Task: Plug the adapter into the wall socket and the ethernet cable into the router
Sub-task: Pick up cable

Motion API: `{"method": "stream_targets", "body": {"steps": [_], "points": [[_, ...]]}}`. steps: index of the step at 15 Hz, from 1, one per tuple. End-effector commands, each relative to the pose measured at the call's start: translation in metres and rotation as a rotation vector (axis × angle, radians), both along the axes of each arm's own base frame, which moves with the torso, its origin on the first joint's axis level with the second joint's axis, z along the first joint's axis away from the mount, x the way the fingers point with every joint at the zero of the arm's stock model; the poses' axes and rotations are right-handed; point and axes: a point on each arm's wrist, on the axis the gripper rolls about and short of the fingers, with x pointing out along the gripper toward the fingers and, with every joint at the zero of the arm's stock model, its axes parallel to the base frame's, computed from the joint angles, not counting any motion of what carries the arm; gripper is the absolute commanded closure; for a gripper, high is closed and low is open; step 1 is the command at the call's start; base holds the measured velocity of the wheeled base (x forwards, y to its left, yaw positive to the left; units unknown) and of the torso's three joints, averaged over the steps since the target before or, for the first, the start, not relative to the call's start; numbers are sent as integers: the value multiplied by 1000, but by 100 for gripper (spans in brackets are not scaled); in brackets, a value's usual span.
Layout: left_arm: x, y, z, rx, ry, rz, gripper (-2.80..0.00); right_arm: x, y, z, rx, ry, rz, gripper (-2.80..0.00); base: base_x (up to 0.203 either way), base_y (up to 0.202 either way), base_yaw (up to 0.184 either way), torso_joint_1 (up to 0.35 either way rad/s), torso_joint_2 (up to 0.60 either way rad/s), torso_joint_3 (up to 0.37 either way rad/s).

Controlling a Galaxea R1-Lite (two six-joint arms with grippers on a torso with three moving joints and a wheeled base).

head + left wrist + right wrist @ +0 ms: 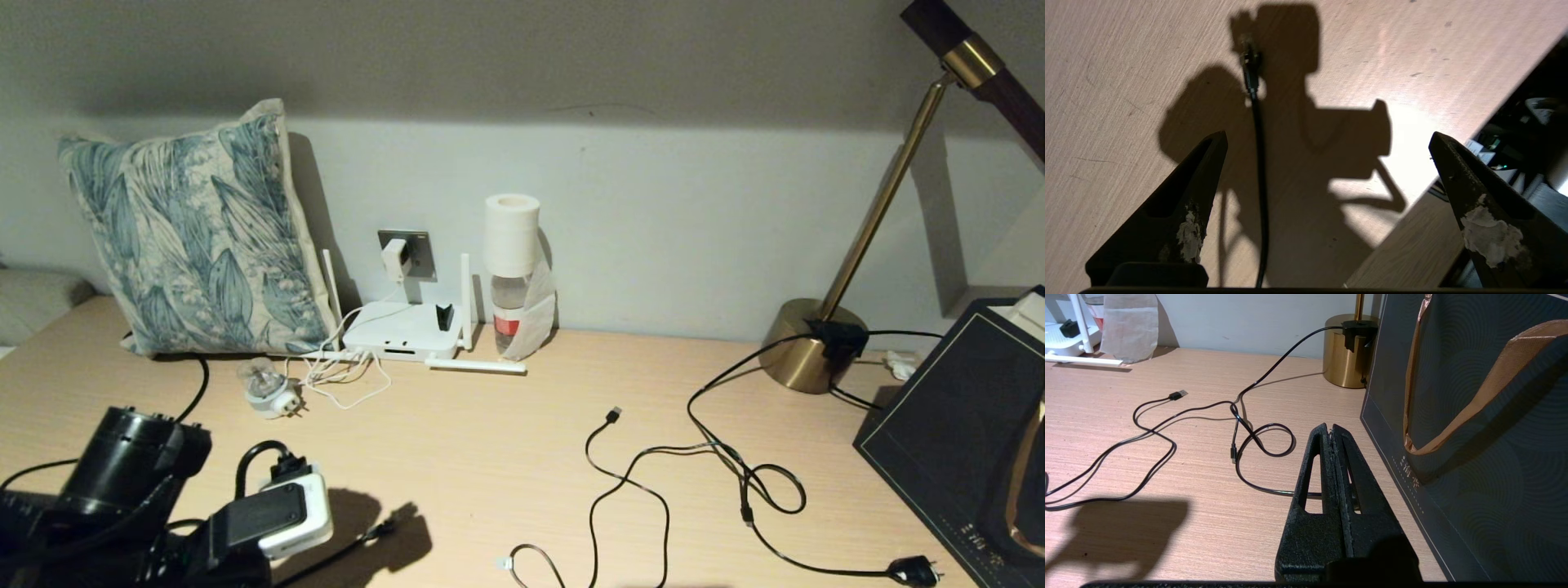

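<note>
- The adapter [396, 258] already sits in the wall socket [418, 251].
- Left gripper [1327, 143], fingers spread wide and empty, hovers over the ethernet cable [1259, 163]; next it must descend and clamp near the connector.
- Right gripper [1333, 430] rests closed, idle.

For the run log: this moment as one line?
adapter: in wall socket | left gripper: open over ethernet cable | right gripper: shut, idle

Left arm [122, 482] is showing a black cylindrical joint, looped black cables and a white-cased wrist camera [298, 516]; black tapered fingers [1184, 212] are wearing flaking pale patches; right gripper [1331, 430] is looking matte black.
</note>
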Motion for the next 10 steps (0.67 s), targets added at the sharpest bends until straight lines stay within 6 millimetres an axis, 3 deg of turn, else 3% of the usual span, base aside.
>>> {"method": "stream_targets", "body": {"steps": [1,5,10], "points": [[26,-6,-27,37,58,7,-280,2,0,-7,0,25,0,0,0,0,0,0,0,0],[60,-14,-47,76,10,-18,-280,2,0,-7,0,25,0,0,0,0,0,0,0,0],[78,-14,-55,102,22,-34,-280,2,0,-7,0,25,0,0,0,0,0,0,0,0]]}}
